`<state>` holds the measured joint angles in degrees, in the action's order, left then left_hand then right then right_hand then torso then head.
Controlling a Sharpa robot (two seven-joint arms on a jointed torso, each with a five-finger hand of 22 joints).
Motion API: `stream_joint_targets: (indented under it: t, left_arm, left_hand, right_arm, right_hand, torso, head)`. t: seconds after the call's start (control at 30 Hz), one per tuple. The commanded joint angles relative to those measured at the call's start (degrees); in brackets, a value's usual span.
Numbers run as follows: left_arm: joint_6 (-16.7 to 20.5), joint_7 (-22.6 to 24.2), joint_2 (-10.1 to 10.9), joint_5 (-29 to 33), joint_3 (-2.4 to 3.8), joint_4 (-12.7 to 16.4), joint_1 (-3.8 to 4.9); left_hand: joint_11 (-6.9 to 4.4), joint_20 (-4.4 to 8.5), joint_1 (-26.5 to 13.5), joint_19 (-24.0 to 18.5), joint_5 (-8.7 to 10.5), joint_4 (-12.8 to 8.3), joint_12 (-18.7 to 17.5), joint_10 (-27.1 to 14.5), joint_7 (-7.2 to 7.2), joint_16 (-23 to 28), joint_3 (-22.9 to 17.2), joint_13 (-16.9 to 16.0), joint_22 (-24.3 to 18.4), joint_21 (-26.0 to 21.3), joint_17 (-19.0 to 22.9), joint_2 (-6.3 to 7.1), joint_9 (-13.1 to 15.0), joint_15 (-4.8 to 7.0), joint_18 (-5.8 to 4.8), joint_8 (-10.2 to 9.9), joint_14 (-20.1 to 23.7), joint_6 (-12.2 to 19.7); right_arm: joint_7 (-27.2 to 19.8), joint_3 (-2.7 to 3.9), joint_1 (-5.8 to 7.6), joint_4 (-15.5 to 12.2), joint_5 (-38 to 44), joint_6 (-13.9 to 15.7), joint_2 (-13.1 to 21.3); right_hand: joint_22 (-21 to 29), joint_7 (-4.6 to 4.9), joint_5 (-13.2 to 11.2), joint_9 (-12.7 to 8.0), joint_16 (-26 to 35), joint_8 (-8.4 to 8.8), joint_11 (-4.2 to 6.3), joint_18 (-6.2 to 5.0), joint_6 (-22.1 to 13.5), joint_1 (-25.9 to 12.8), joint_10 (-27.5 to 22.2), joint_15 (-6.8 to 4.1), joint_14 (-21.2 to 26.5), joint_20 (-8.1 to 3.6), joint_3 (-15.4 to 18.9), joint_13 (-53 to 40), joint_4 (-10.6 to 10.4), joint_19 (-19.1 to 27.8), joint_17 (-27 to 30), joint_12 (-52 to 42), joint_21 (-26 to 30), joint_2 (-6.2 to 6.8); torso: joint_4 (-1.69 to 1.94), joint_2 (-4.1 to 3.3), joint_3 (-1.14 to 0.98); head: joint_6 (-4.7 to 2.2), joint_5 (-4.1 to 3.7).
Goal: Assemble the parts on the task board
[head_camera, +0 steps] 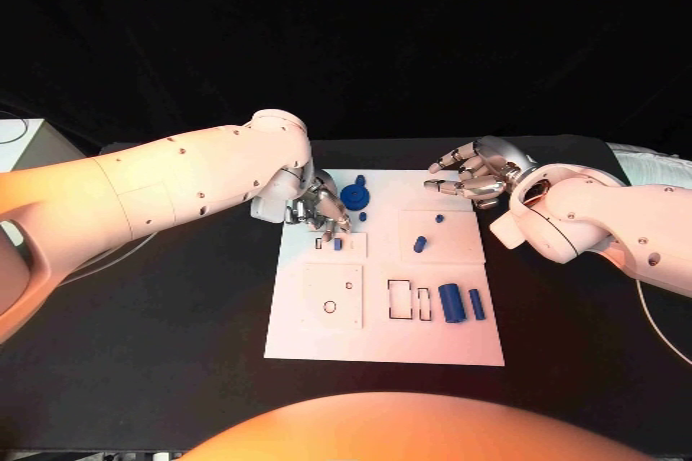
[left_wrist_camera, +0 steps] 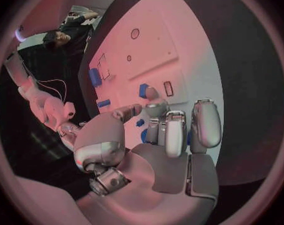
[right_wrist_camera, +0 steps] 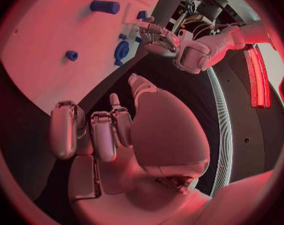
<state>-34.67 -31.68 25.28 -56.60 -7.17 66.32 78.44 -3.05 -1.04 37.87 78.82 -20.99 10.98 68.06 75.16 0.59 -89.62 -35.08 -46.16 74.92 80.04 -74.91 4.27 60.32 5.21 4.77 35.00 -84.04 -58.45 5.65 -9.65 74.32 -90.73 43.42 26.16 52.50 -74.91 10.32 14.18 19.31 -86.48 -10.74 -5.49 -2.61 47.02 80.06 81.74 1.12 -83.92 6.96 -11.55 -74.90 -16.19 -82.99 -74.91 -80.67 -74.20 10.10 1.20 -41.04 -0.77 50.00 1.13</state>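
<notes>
Nearest me, the black worktop (head_camera: 173, 311) carries the white task board (head_camera: 433, 346), most of its slots unfilled, so assembly looks early. Over the board's far left part the left robot hand (head_camera: 320, 203) reaches down, fingers drawn together above a small blue block that sits in the board. Moving the hand away from that block seems next. Across from it the right robot hand (head_camera: 473, 173) hovers spread and empty. Two blue cylinders (head_camera: 462, 303) lie well toward me.
</notes>
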Motion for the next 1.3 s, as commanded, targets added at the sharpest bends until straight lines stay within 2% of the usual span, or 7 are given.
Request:
stream_joint_targets:
  t: [0.03,0.23,0.47,0.67,0.77,1.1,1.3]
  left_arm:
    - [2.15,0.67,0.44,0.24,0.14,0.56,-0.02]
    - [5.23,1.18,1.8,1.02,0.97,1.96,-0.04]
    - [12.14,2.0,5.62,2.27,2.12,6.88,-0.05]
    - [23.33,3.19,10.11,4.72,2.34,12.86,-0.24]
    - [28.51,3.61,12.07,5.11,2.25,15.68,-0.56]
    - [42.79,3.53,16.57,-2.35,1.51,23.09,-3.44]
    - [47.29,3.17,17.58,-7.3,1.03,25.44,-6.1]
  left_hand:
    - [-0.02,0.04,0.54,0.44,0.13,0.06,-0.38,0.3,-0.05,-0.38,0.43,0.17,-0.03,0.32,-15.09,0.01,0.07,0.49,-0.98,0.28,-5.96,-0.18]
    - [0.09,0.05,1.99,-0.22,-0.07,-0.27,-1.26,-0.45,0.12,-0.38,1.31,1.58,-0.91,-0.3,-15.09,0.29,0.14,0.45,-0.77,0.08,-5.96,0.41]
    - [0.79,-0.2,5.21,-1.8,-0.27,-0.45,-3.7,-2.95,0.96,1.15,3.19,5.32,-3.05,-1.93,-12.64,1.43,-0.04,0.02,-0.27,-1.12,-5.16,2.71]
    - [3.42,-1.96,10.46,-8.56,-0.37,-0.62,-10.97,-10.89,4.02,7.04,5.12,15.95,-12.31,-9.2,-4.45,3.73,-3.82,-2.11,1.7,-6.83,-1.86,8.34]
    - [4.72,-2.93,13.49,-11.5,-0.24,-0.89,-11.66,-13.01,5.42,10.23,6.96,16.38,-16.58,-12.9,-0.42,5.8,-5.37,-3.24,2.6,-8.5,0.11,10.84]
    - [5.25,-3.45,16.23,-10.56,-0.21,5.12,-11.16,-13.73,5.96,10.48,11.21,16.7,-17.27,-13.93,0.12,7.38,-7.5,-3.75,2.73,-8.03,-0.01,12.43]
    - [4.88,-3.28,17.88,-9.37,-1.28,5.73,-10.55,-13.51,5.54,9.29,11.96,16.72,-16.12,-13.06,-1.24,6.71,-7.01,-3.53,2.48,-5.32,-0.73,11.95]
  right_arm:
    - [-0.57,0.01,-0.04,-0.01,0.41,-0.45,0.01]
    - [-0.64,0.01,-0.1,-0.01,0.41,-0.42,0.07]
    - [-0.75,0.01,-0.23,-0.02,0.34,-0.31,0.27]
    - [-1.11,0.01,-0.28,0.16,0.24,0.06,0.51]
    - [-1.23,0.01,-0.28,0.29,0.27,0.19,0.64]
    - [-1.22,-0.04,-0.29,0.71,0.45,0.36,0.98]
    - [-1.06,-0.18,-0.3,1.06,0.47,0.33,1.02]
  right_hand:
    - [-5.5,-0.05,0.16,-0.04,0.3,-0.21,0.2,-1.03,-0.3,-0.49,-0.13,-0.28,-4.08,-0.28,0.32,-6.18,-0.11,0.25,-7.75,-0.06,0.35,0.01]
    - [-5.5,-0.05,0.16,-0.04,0.3,-0.21,0.2,-1.03,-0.3,-0.49,-0.13,-0.28,-4.08,-0.28,0.32,-6.18,-0.11,0.25,-7.75,-0.06,0.35,0.01]
    - [-5.5,-0.05,0.16,-0.04,0.3,-0.21,0.2,-1.03,-0.3,-0.49,-0.13,-0.28,-4.08,-0.28,0.32,-6.18,-0.11,0.25,-7.75,-0.06,0.35,0.01]
    - [-5.5,-0.05,0.16,-0.04,0.3,-0.21,0.2,-1.03,-0.3,-0.49,-0.13,-0.28,-4.08,-0.28,0.32,-6.18,-0.11,0.25,-7.75,-0.06,0.35,0.01]
    - [-5.5,-0.05,0.16,-0.04,0.3,-0.21,0.2,-1.03,-0.3,-0.49,-0.13,-0.28,-4.08,-0.28,0.32,-6.18,-0.11,0.25,-7.75,-0.06,0.35,0.01]
    - [-5.5,-0.05,0.16,-0.04,0.3,-0.21,0.2,-1.03,-0.3,-0.49,-0.13,-0.28,-4.08,-0.28,0.32,-6.18,-0.11,0.25,-7.75,-0.06,0.35,0.01]
    - [-5.47,-0.06,0.15,-0.06,0.32,-0.31,0.2,-1.05,-0.35,-0.57,-0.13,-0.28,-4.08,-0.28,0.43,-6.17,-0.1,0.26,-7.74,-0.07,0.45,-0.03]
  torso:
    - [-0.01,-0.04,-0.01]
    - [0.01,0.05,-0.01]
    - [0.05,0.09,-0.01]
    - [0.12,0.09,-0.07]
    - [0.14,0.12,-0.04]
    - [0.3,0.33,0.02]
    - [0.28,0.33,-0.05]
  head:
    - [0.0,-0.1]
    - [0.0,-0.23]
    - [-0.14,-0.39]
    - [-0.43,-0.55]
    - [-0.59,-0.5]
    - [-0.94,-0.57]
    - [-1.0,-0.37]
